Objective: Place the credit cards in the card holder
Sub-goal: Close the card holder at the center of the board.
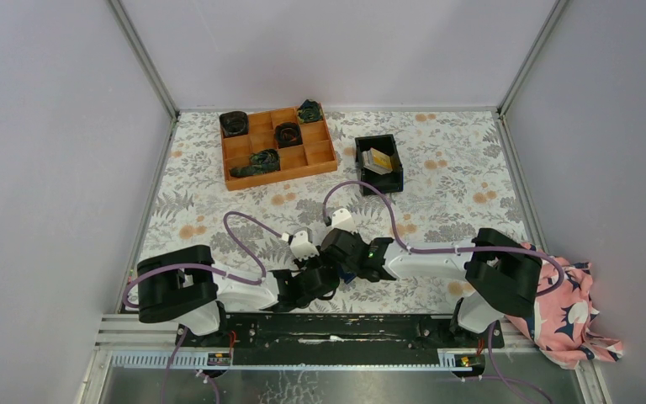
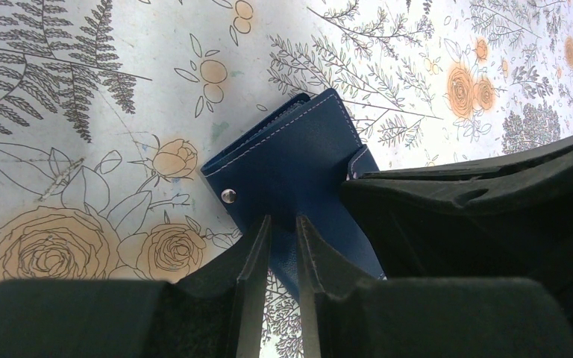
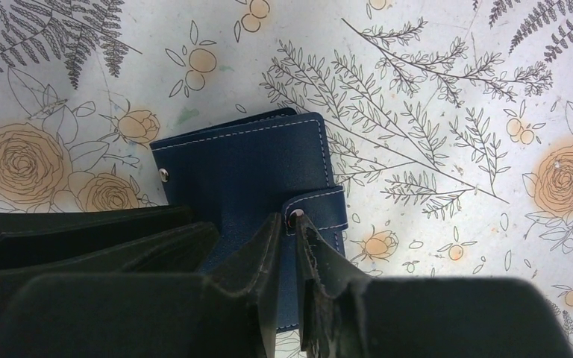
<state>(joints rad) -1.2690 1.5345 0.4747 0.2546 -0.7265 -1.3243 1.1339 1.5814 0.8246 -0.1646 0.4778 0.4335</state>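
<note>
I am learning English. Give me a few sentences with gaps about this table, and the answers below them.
The credit cards lie in the ___ bin.
The tray with compartments is ___.
The stitching on the card holder is ___.
The pink cloth lies on the robot's ___ side.
Answers: black, orange, white, right.

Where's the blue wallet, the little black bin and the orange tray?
blue wallet (image 2: 298, 164): left wrist view, middle of its navy cover.
black bin (image 1: 384, 180): top view, its near wall.
orange tray (image 1: 319, 151): top view, a bare compartment at its right.
</note>
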